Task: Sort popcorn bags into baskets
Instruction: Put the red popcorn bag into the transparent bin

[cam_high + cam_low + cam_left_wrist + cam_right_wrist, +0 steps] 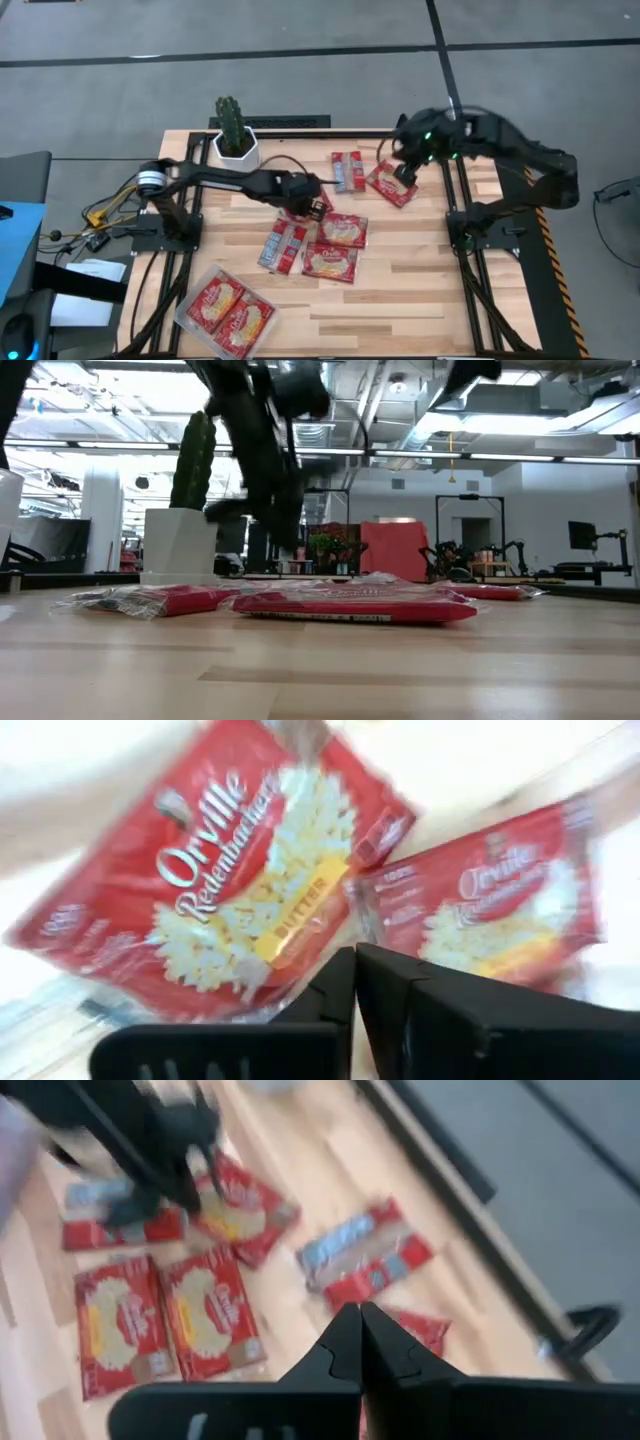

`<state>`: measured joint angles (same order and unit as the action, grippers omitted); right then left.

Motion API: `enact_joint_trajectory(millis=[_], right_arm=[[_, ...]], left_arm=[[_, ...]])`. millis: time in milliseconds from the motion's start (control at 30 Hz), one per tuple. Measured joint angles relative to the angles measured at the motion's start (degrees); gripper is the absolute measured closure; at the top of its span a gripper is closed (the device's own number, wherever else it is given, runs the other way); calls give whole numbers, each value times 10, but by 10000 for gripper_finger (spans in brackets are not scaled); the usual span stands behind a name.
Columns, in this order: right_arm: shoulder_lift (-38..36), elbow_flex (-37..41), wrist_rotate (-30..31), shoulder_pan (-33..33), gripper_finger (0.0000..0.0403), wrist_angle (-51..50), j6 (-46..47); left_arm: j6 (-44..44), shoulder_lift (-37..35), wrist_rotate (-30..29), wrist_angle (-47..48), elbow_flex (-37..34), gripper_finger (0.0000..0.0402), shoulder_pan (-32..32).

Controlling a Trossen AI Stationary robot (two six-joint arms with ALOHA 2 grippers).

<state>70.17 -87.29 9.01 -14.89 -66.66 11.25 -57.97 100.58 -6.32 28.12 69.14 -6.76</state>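
Wooden bench [420, 290] holds red popcorn bags [341, 230] right beside the closed, empty left gripper [318, 208]; the right gripper [404, 172] is closed too.

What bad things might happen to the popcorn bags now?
The loose bags in the middle overlap, so the left hand might drag a neighbour along when it takes one. The tray at the table's near left corner already holds two bags filling it side by side, so further bags would have to stack and may slide off. The right hand, over a bag near the left hand, might bump that arm.
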Motion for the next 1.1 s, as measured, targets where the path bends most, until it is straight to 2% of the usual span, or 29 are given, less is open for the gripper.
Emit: enact_joint_trajectory(millis=[167,233,400,533,633,767,933,1033,1100], right_arm=[[-25,190,-3,23,392,164,73],[-21,256,-21,29,392,240,97],[23,359,-69,41,392,400,146],[58,372,-78,54,392,419,158],[70,373,-78,65,392,417,159],[71,372,-78,73,392,421,159],[71,372,-76,77,392,421,159],[71,372,-76,77,391,421,159],[71,372,-75,77,389,421,158]], left_arm=[[43,-63,-89,14,0,355,0],[85,-69,-95,13,0,326,-18],[181,-32,-56,14,-2,250,-85],[249,10,3,12,-1,200,-129],[295,37,60,0,-1,179,-147],[345,71,90,5,-1,171,-154],[379,110,214,-16,2,179,-162],[380,134,250,-18,2,207,-161],[382,145,261,-22,3,241,-163]])
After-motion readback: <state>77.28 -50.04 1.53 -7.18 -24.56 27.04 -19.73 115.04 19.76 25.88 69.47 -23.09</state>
